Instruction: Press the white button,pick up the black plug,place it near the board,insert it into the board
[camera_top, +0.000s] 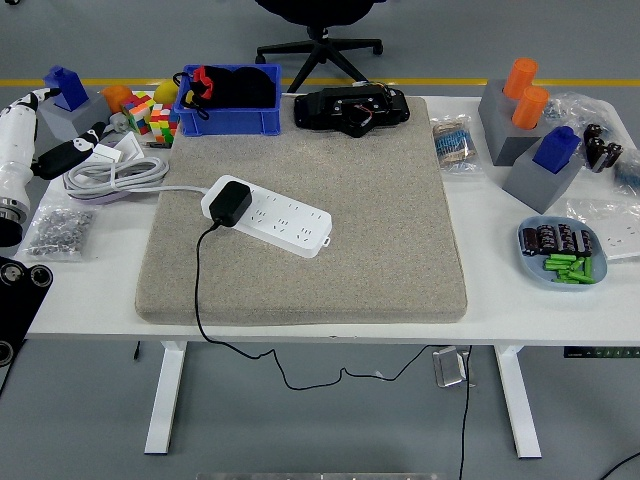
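Note:
A white power strip (272, 217) lies slantwise on the grey felt mat (380, 200). The black plug (229, 202) sits in the strip's left end, and its black cord (196, 290) runs off the mat's front edge toward the floor. My left hand (66, 153) hovers at the table's far left edge, beside a coiled white cable (112, 175). Its black fingers are spread and hold nothing, well away from the strip. My right arm is out of view.
A blue bin (228, 100), colour cubes (150, 115) and a black device (351, 107) line the back. A bag of screws (58, 231) lies front left. Grey blocks with orange and blue caps (530, 125) and a dish of parts (562, 252) stand on the right.

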